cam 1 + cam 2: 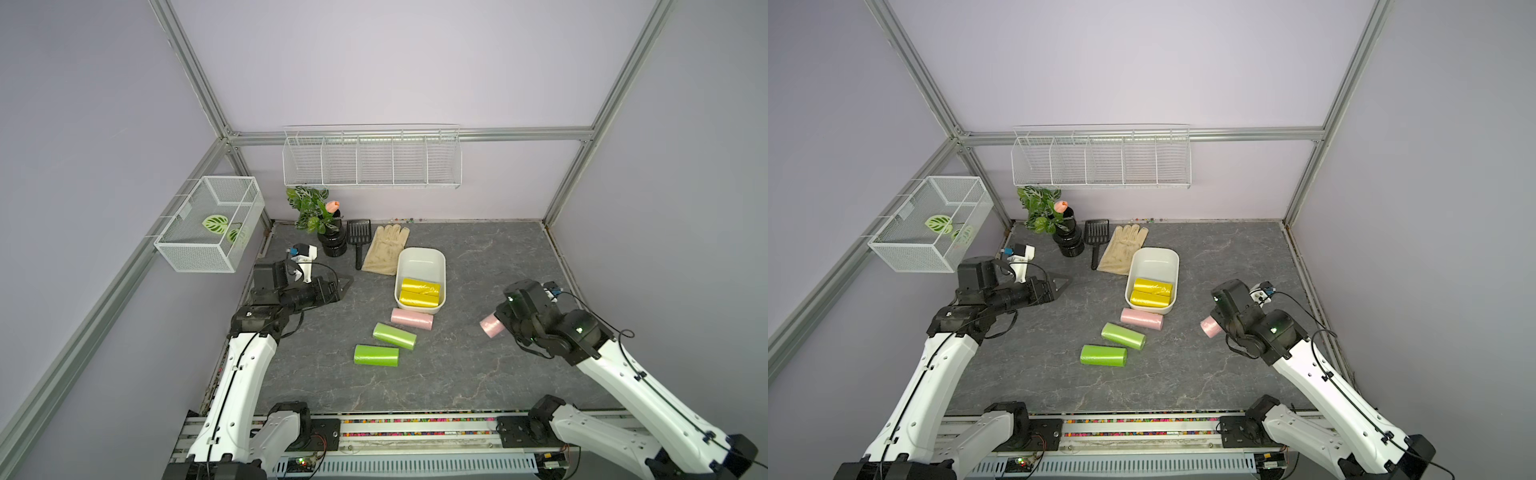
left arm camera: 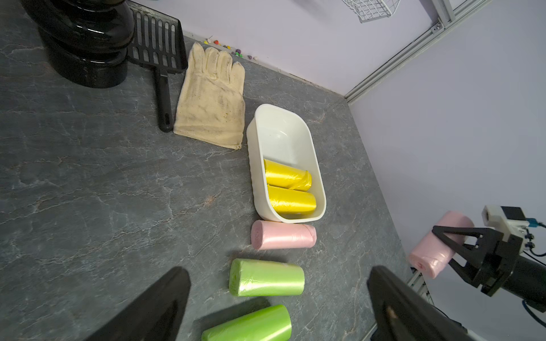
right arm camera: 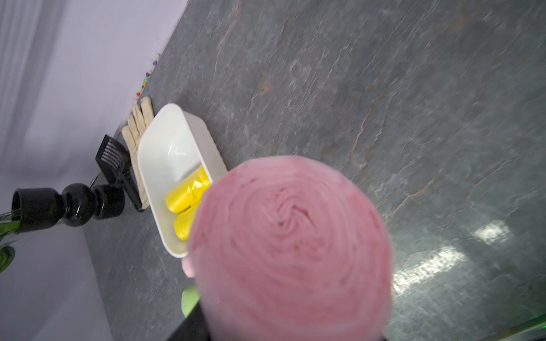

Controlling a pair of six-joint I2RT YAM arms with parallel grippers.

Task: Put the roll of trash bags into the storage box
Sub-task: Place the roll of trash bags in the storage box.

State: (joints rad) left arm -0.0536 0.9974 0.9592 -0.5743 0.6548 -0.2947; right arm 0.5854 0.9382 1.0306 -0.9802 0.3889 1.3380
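The right gripper (image 2: 443, 245) grips a pink roll of trash bags (image 1: 491, 325) in the air, right of the storage box (image 1: 419, 264) and apart from it, while the left gripper (image 1: 340, 289) has its jaws wide open.

2 rolls (image 1: 419, 287) in storage box (image 1: 420, 261)

Pale lilac walls (image 1: 395, 62) are framed by aluminium bars (image 1: 519, 134). The table (image 1: 478, 374) is dark grey with marble veins. A long white wire rack (image 1: 372, 160) hangs on the back wall, a white mesh basket (image 1: 208, 232) on a side wall.
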